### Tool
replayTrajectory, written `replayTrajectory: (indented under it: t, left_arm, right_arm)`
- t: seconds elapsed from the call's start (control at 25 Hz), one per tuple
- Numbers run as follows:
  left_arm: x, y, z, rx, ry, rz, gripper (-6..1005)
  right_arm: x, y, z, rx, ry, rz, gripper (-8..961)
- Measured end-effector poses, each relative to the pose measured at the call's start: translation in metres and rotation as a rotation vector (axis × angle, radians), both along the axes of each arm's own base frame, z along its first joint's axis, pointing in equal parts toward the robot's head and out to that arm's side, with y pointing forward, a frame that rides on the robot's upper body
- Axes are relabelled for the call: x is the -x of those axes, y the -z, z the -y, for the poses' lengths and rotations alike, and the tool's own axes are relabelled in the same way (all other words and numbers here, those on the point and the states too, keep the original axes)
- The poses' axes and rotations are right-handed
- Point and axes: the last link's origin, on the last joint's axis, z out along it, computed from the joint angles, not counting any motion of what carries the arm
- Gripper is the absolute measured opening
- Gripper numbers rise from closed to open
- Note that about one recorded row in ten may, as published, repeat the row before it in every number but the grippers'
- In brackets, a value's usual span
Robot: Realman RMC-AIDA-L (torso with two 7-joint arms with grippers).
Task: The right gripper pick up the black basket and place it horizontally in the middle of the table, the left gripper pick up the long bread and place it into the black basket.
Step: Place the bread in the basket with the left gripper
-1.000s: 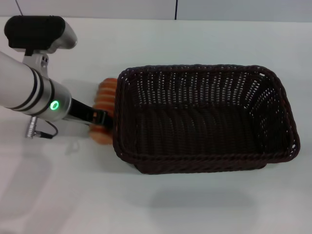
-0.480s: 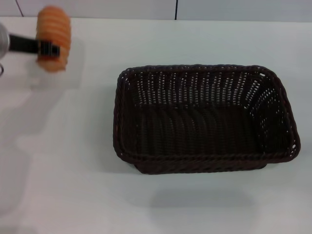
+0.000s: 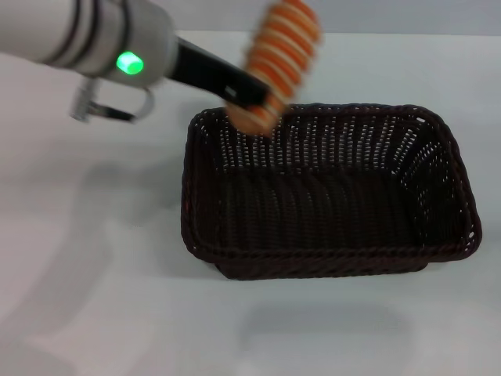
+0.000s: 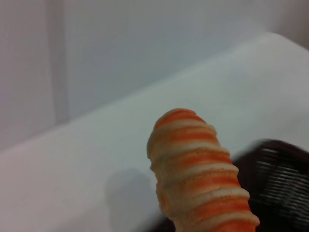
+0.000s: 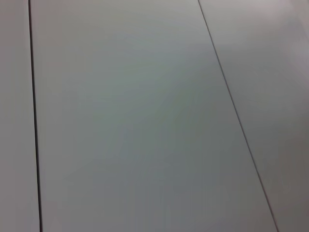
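The left end effector (image 3: pixel 262 98), at the tip of the arm with the green lit ring, grips the long bread (image 3: pixel 279 63) in mid-air above the far left corner of the black basket (image 3: pixel 329 192). The loaf is tilted, its orange and cream stripes facing up. The woven basket lies lengthwise on the white surface (image 3: pixel 102 290), its inside holding nothing. The left wrist camera shows the striped loaf (image 4: pixel 198 174) up close, the basket's rim (image 4: pixel 275 169) just behind it. The right end effector is out of sight.
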Motion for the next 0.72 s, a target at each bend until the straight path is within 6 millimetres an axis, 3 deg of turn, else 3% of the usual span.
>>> replayTrajectory:
  t: [0.2, 0.44, 0.6, 0.72]
  left_arm:
    - [-0.012, 0.023, 0.019, 0.124, 0.067, 0.037, 323]
    - [-0.005, 0.032, 0.023, 0.148, 0.075, 0.047, 297]
    - [0.001, 0.036, 0.023, 0.160, 0.053, 0.054, 473]
    - [0.014, 0.027, 0.013, 0.084, 0.040, 0.010, 615]
  right_arm:
    - [-0.001, -0.002, 0.000, -0.007, 0.001, -0.001, 318]
    - [-0.001, -0.004, 0.000, -0.011, 0.002, -0.001, 318]
    - [-0.001, -0.004, 0.000, -0.011, 0.001, 0.001, 318]
    - [-0.002, -0.004, 0.001, -0.012, 0.003, 0.002, 318]
